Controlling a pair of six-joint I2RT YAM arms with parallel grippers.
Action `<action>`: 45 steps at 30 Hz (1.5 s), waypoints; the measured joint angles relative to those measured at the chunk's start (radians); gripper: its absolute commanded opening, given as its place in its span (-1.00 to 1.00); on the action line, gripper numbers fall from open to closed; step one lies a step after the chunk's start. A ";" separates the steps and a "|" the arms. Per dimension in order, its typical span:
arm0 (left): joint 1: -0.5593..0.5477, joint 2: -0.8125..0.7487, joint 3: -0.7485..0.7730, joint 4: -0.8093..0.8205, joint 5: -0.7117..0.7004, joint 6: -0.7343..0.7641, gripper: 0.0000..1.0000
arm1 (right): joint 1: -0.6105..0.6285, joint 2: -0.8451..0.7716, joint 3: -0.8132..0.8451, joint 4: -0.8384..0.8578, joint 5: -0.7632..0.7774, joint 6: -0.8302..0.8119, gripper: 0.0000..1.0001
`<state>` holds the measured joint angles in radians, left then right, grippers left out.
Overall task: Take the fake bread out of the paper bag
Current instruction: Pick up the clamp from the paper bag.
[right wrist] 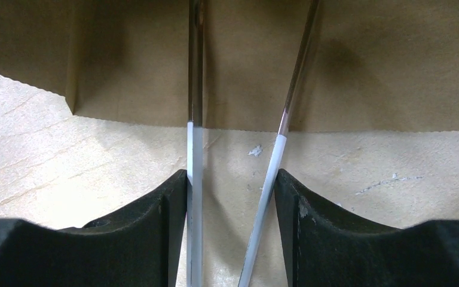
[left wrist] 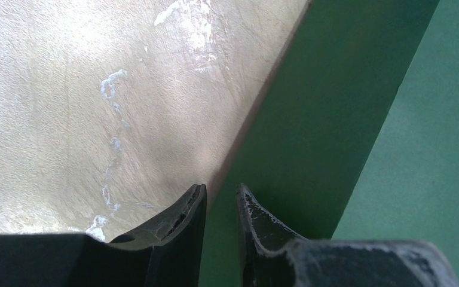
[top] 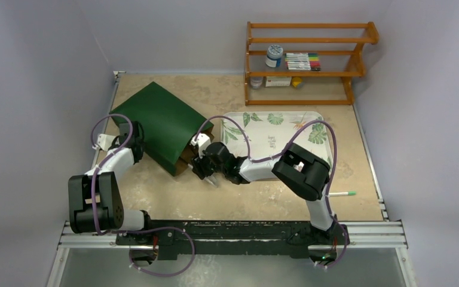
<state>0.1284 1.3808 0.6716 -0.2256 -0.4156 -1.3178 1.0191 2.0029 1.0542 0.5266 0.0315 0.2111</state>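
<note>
Jaws of the right gripper (right wrist: 232, 173) stood apart, with two thin rods (right wrist: 192, 149) running between them, one against each inner face. The rods were white beside the fingers and dark farther on, and they spread wider as they ran ahead. Just ahead of those jaws lay the mouth of the paper bag (top: 161, 122). Its saw-toothed lower lip lay flat on the table (top: 257, 200), its kraft-brown inside faced them, and the rods reached past that lip into the bag. The fake bread could not be seen in any view. Ahead of the jaws only brown paper showed, and the bag's dark green outside hid the rest.

At the bag's near long side sat the left gripper (left wrist: 221, 191), its jaws nearly together with a narrow gap. Green paper showed in that gap and on the right jaw's side, and the table showed on the left jaw's side. Whether any paper was pinched could not be told.

Behind the right jaws, beyond that arm's forearm, lay a white tray (top: 275, 140) printed with green leaves. A pen (top: 342, 194) with a green cap lay well behind them, past the arm's elbow. Well apart from both pairs of jaws, a wooden shelf (top: 311, 40) stood at the table's far edge.
</note>
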 measured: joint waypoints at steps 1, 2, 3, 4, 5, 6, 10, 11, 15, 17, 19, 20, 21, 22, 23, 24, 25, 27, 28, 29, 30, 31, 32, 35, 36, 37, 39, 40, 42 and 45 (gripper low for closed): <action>0.000 0.000 0.000 0.000 0.000 0.001 -0.52 | 0.000 0.003 0.003 0.005 0.000 -0.001 0.09; 0.000 0.000 0.000 0.000 0.000 0.002 -0.52 | 0.000 0.005 0.004 0.008 0.000 -0.002 0.09; 0.000 0.000 0.000 0.000 0.000 0.002 -0.52 | 0.000 0.006 0.006 0.010 0.001 -0.003 0.09; 0.000 0.000 0.000 0.000 0.000 0.002 -0.52 | 0.000 0.007 0.006 0.011 0.002 -0.003 0.09; 0.000 0.000 0.000 0.000 0.000 0.002 -0.52 | 0.000 0.007 0.006 0.011 0.002 -0.004 0.09; 0.000 0.000 0.000 0.000 0.000 0.003 -0.52 | 0.000 0.007 0.006 0.012 0.002 -0.006 0.09; 0.000 0.000 0.000 0.000 0.000 0.003 -0.52 | 0.001 0.009 0.006 0.021 0.003 -0.023 0.10; 0.000 0.000 0.000 0.000 0.000 0.003 -0.52 | 0.001 0.011 0.006 0.027 0.002 -0.031 0.10; 0.000 0.000 -0.003 0.000 0.000 0.006 -0.52 | 0.001 0.021 0.006 0.057 0.002 -0.064 0.10; 0.000 0.000 -0.004 -0.002 0.000 0.012 -0.52 | 0.001 0.021 0.006 0.063 0.002 -0.085 0.08; 0.000 0.000 -0.005 -0.003 0.000 0.020 -0.52 | 0.001 0.021 0.006 0.064 0.002 -0.103 -0.05; 0.000 0.000 -0.006 -0.003 0.000 0.022 -0.52 | 0.001 0.021 0.006 0.066 0.002 -0.110 -0.12; 0.000 0.000 -0.008 -0.004 0.000 0.022 -0.52 | 0.001 0.021 0.006 0.066 0.002 -0.117 -0.18; 0.000 0.000 -0.010 -0.005 0.000 0.023 -0.52 | 0.001 0.021 0.007 0.066 0.001 -0.123 -0.24; 0.000 0.000 -0.012 -0.005 0.000 0.024 -0.52 | 0.001 0.021 0.008 0.065 0.001 -0.126 -0.28; 0.000 0.000 -0.014 -0.007 0.000 0.026 -0.52 | 0.001 0.021 0.009 0.065 0.001 -0.127 -0.31; 0.000 -0.001 -0.016 -0.009 0.000 0.027 -0.52 | 0.001 0.021 0.009 0.065 0.001 -0.127 -0.34; 0.000 -0.001 -0.016 -0.014 0.000 0.029 -0.52 | 0.001 0.021 0.009 0.067 0.002 -0.129 -0.46; 0.000 -0.002 -0.016 -0.016 0.000 0.029 -0.52 | 0.001 0.021 0.009 0.067 0.003 -0.130 -0.51; 0.000 -0.003 -0.016 -0.018 0.000 0.029 -0.52 | 0.001 0.021 0.009 0.067 0.003 -0.130 -0.56; 0.000 -0.005 -0.016 -0.019 0.000 0.029 -0.52 | 0.001 0.021 0.009 0.067 0.003 -0.130 -0.61; 0.000 -0.006 -0.016 -0.020 0.000 0.029 -0.52 | 0.001 0.021 0.009 0.066 0.004 -0.131 -0.65; 0.000 -0.009 -0.016 -0.021 0.001 0.029 -0.52 | 0.001 0.021 0.009 0.065 0.006 -0.131 -0.68; 0.000 -0.021 -0.019 -0.023 0.001 0.029 -0.52 | 0.001 0.019 0.009 0.055 0.011 -0.129 -0.74; 0.000 -0.025 -0.021 -0.023 0.001 0.029 -0.52 | 0.001 0.014 0.009 0.045 0.014 -0.126 -0.76; 0.000 -0.028 -0.022 -0.024 0.001 0.028 -0.52 | 0.001 0.005 0.009 0.027 0.021 -0.124 -0.78; 0.000 -0.029 -0.022 -0.021 0.001 0.023 -0.52 | 0.002 -0.016 0.009 -0.015 0.031 -0.117 -0.81; 0.000 -0.029 -0.022 -0.021 0.002 0.020 -0.52 | 0.002 -0.031 0.009 -0.042 0.036 -0.114 -0.83; 0.000 -0.029 -0.022 -0.017 0.008 0.014 -0.52 | 0.002 -0.063 0.009 -0.092 0.043 -0.104 -0.84; 0.000 -0.028 -0.022 -0.011 0.018 0.000 -0.52 | 0.002 -0.111 0.009 -0.161 0.057 -0.090 -0.86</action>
<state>0.1284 1.3525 0.6498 -0.2363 -0.3981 -1.3178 1.0206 1.8919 1.0634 0.3656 0.0883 0.1215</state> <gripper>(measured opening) 0.243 0.385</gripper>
